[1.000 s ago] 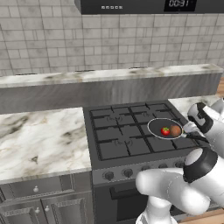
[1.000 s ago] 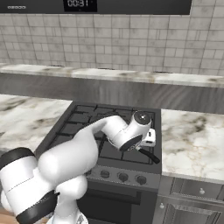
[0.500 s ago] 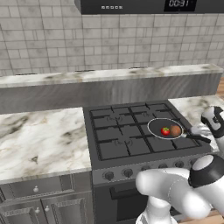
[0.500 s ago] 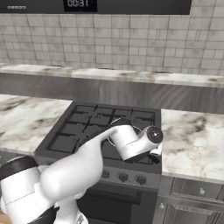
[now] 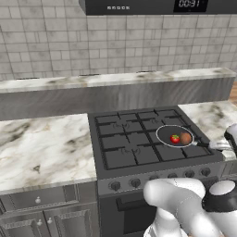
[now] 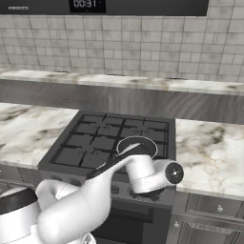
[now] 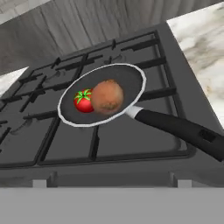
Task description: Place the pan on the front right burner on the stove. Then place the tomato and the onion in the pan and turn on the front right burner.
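Marble surface (image 5: 41, 148) on the left lies apart from the action, then the stove (image 5: 139, 152) takes the middle with its black grates. Pan (image 5: 175, 136) sits on the front right burner (image 7: 131, 127), squarely over the grate, so the heat will come up under it once the flame is lit. Inside it, tomato (image 7: 84, 101) on the left and onion (image 7: 107, 96) right beside it, the two touching or nearly so, both settled on the pan's dark floor. The long handle (image 7: 179, 129) runs out toward the front right corner, away from the other burners and toward the arm. Pincer is off at the right edge, jaws spread wide and nothing between them, which fits: by my reading both loads are delivered and it has no reason to grip. Row of knobs (image 5: 157, 179) along the front panel waits below; the one for this burner looks like the remaining job, and I can't tell from here which knob that is
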